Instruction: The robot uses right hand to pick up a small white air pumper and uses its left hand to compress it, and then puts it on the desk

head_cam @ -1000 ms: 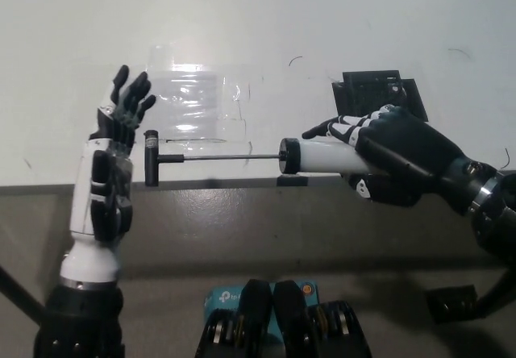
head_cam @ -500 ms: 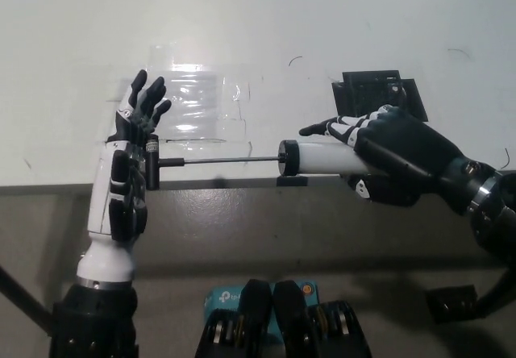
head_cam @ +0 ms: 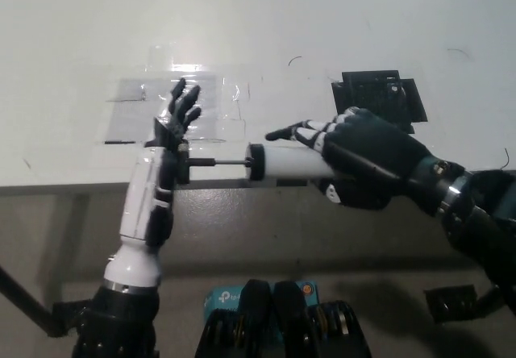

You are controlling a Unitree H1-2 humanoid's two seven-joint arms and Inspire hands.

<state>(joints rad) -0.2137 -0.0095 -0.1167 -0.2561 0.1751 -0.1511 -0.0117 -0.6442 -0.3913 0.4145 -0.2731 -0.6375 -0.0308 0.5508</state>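
My white-shelled left hand has black fingers and dark grey palm pads. My right hand is glossy black, its fingers banded white. The small air pumper has a white barrel, black end cap, thin dark metal rod. The desk is plain white; a flat square plate is black.

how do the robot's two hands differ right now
The left hand is white with dark fingers spread open, pressed flat against the pump's handle; the right hand is black and wrapped around the white air pumper. The left comes up from below, the right from the side. Both touch the pumper.
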